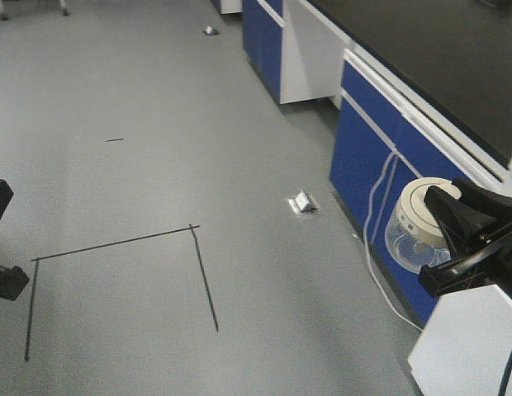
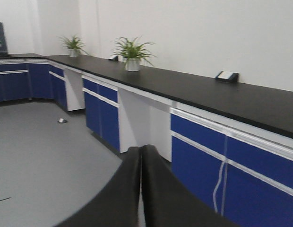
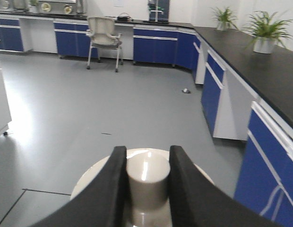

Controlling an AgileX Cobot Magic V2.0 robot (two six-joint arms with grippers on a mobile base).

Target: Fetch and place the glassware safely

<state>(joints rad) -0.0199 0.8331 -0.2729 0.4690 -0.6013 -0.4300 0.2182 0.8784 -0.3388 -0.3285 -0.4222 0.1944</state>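
The grey floor (image 1: 157, 148) fills most of the front view. A long black counter (image 1: 438, 58) runs along the right side over blue cabinets (image 1: 363, 165). On the near floor, thin dark tape (image 1: 116, 243) marks three sides of a square. In the right wrist view a pale office chair (image 3: 105, 35) stands far off by the back cabinets. In the left wrist view two potted plants (image 2: 132, 52) sit on the counter.

The right gripper (image 3: 146, 163) is clenched on the glass jar (image 1: 409, 235). Its two black fingers (image 3: 111, 184) press on either side of the knob (image 3: 147, 175) in the middle of the cream lid (image 1: 421, 210). The jar hangs in the air at the near right, in front of the blue cabinet doors and well apart from the taped square.

The left gripper (image 2: 141, 156) has its fingers pressed together with nothing between them.

A white cable (image 1: 373, 239) hangs down the cabinet front near the jar, and a small shiny metal box (image 1: 303, 203) sits on the floor to the left of it.
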